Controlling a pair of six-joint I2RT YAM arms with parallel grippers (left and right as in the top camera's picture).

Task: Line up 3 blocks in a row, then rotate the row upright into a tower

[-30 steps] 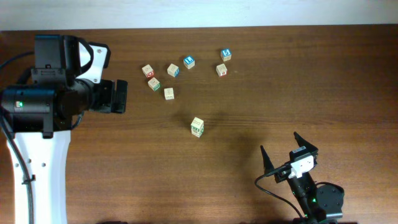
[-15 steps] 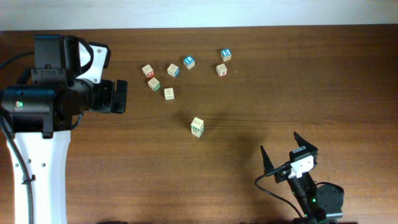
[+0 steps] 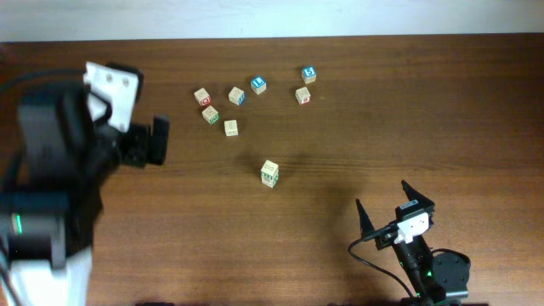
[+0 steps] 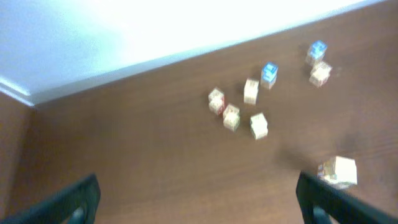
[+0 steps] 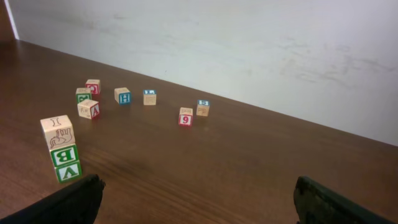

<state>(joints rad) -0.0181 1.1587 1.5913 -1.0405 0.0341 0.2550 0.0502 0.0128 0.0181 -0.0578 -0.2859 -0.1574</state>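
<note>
1. Overhead: shows left gripper (image 3: pixel 160 140) spread wide and empty, left of the blocks, its arm blurred.
2. Places red-bordered block (image 3: pixel 203 97), green-marked block (image 3: pixel 210 115) and yellowish block (image 3: pixel 230 127) close together on the table (image 3: pixel 442 110), well apart from both grippers.
3. Shows right gripper (image 3: pixel 382 195) released and empty, near the front edge.
4. Left wrist: blurry, but blue block sides still show; open fingers at the bottom corners.
5. Right wrist: shows a small stack (image 5: pixel 60 149) nearest, possibly three high; the other blocks sit farther back.
</note>
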